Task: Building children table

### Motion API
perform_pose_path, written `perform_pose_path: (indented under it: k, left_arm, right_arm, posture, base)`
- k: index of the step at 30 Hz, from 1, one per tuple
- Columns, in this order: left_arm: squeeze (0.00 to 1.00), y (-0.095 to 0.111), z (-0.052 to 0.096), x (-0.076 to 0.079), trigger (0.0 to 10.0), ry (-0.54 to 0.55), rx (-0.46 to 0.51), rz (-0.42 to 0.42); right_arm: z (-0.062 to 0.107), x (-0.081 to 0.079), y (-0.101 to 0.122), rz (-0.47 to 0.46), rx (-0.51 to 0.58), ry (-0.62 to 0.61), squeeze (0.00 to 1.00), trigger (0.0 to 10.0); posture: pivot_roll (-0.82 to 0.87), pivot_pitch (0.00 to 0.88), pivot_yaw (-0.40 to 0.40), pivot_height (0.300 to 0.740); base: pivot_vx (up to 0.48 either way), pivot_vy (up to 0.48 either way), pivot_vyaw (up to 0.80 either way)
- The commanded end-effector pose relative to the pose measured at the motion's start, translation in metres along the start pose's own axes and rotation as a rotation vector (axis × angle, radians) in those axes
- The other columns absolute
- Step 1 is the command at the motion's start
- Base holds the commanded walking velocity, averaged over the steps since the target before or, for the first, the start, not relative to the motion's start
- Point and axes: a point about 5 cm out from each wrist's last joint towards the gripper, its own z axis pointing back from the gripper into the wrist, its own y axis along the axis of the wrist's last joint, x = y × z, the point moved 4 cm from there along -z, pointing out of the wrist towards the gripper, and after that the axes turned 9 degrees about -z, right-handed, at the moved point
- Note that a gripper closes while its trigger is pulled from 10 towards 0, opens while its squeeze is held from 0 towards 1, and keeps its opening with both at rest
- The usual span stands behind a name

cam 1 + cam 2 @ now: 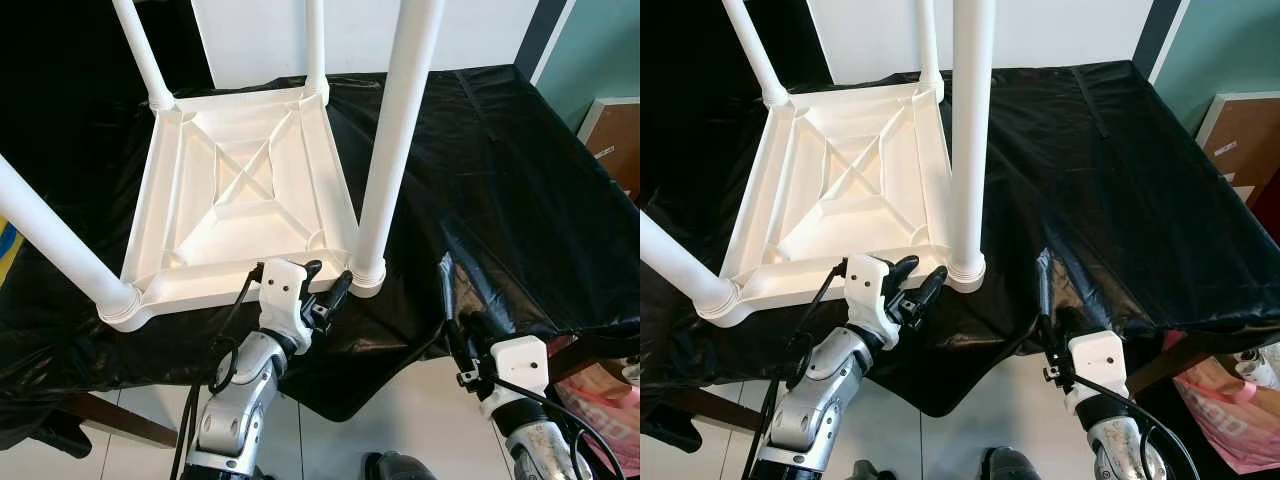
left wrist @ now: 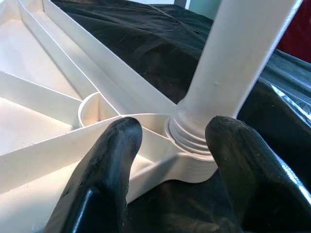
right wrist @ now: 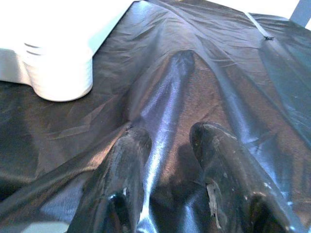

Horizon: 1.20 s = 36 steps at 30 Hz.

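A white plastic children's table (image 1: pixel 240 190) lies upside down on a black-covered worktop (image 1: pixel 500 180). Its legs stand up from the corner sockets; the near-right leg (image 1: pixel 395 130) rises tall, and the near-left leg (image 1: pixel 50 235) leans out to the left. My left gripper (image 1: pixel 328 275) is open at the front rim, right beside the near-right leg's ribbed base (image 2: pixel 192 138); its fingers (image 2: pixel 112 160) hold nothing. My right gripper (image 1: pixel 462 330) hovers open over the cloth's front edge, to the right of the table and apart from it, with only black cloth (image 3: pixel 165 111) between its fingers.
A cardboard box (image 1: pixel 612 135) stands at the far right and a pink bag (image 1: pixel 600 395) sits on the floor by my right arm. The black cloth hangs over the worktop's front edge above the tiled floor (image 1: pixel 330 440). A white wall is behind.
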Motion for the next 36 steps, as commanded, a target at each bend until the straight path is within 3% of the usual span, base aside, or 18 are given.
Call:
perform_pose_path:
  k: [1,9,24,25,29,36]
  left_arm:
    - [0.0,0.0,-0.001,0.0,10.0,0.045,-0.006,0.028]
    - [0.0,0.001,-0.001,0.002,10.0,0.034,-0.003,0.02]
    - [0.0,0.003,0.0,0.011,10.0,-0.043,0.002,-0.099]
    - [0.0,0.004,0.0,0.012,10.0,-0.054,0.004,-0.117]
    - [0.0,0.011,0.0,0.013,10.0,-0.072,0.019,-0.149]
    - [0.0,0.025,0.004,0.013,10.0,-0.106,0.069,-0.126]
  right_arm:
    - [0.001,0.0,-0.004,0.003,-0.01,0.005,0.0,10.0]
    - [0.001,-0.001,-0.005,0.007,-0.006,0.008,0.0,10.0]
    - [-0.001,0.004,0.001,0.011,0.031,-0.021,0.0,10.0]
    - [-0.004,0.004,0.006,-0.001,0.046,-0.013,1.0,10.0]
    - [-0.012,-0.001,0.019,-0.012,0.089,0.017,1.0,10.0]
    - [-0.025,-0.008,0.037,-0.042,0.14,0.05,1.0,10.0]
  posture:
    - [-0.22,0.127,0.025,0.74]
    - [-0.22,0.117,0.028,0.74]
    - [-0.22,0.107,0.038,0.74]
    - [-0.22,0.107,0.038,0.74]
    - [-0.22,0.109,0.038,0.74]
    - [-0.21,0.111,0.034,0.74]
  base:
    - [0.0,0.289,0.0]
    - [-0.062,0.37,0.0]
    - [0.0,0.0,0.0]
    - [0.0,0.0,0.0]
    - [0.0,0.0,0.0]
    - [0.0,0.0,0.0]
